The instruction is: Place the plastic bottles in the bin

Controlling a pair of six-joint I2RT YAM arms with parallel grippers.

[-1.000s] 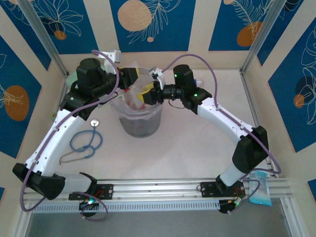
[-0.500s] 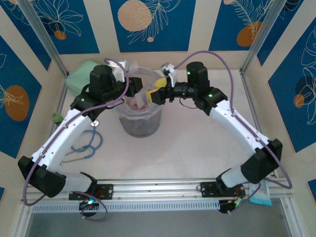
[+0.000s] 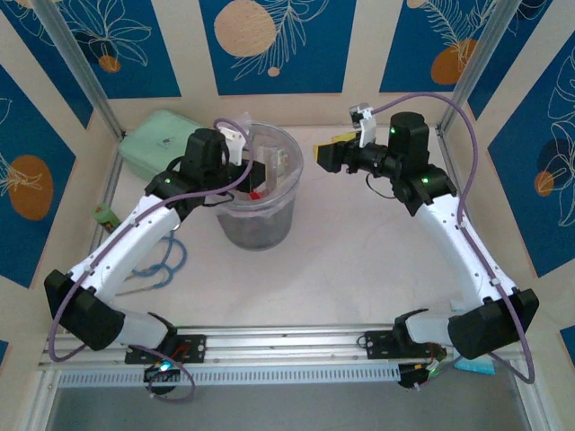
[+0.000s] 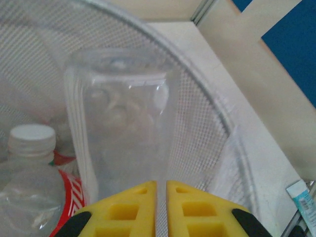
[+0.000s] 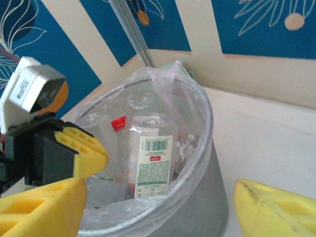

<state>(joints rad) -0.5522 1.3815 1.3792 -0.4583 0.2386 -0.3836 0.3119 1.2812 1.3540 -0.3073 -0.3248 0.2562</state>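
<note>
The bin (image 3: 260,229), grey and lined with a clear bag, stands at the middle back of the table. My left gripper (image 3: 259,177) hangs over its mouth, its yellow fingers (image 4: 187,207) nearly shut with nothing between them. Right in front of them a clear bottle (image 4: 123,128) stands upside down against the mesh wall (image 4: 207,113), beside a white-capped bottle (image 4: 32,143) with a red label. My right gripper (image 3: 322,153) is open and empty, just right of the rim. From it I see the bin (image 5: 197,197), a labelled bottle (image 5: 153,158) and a red cap (image 5: 118,122) inside.
A mint-green case (image 3: 157,139) lies behind and left of the bin. A small green can (image 3: 106,214) and a blue looped cord (image 3: 157,260) lie at the left. A blue packet (image 3: 472,364) sits by the right arm's base.
My right gripper has opened and drawn back to the right, out of the bin. My left gripper has moved right to above the bin's mouth and closed almost fully.
</note>
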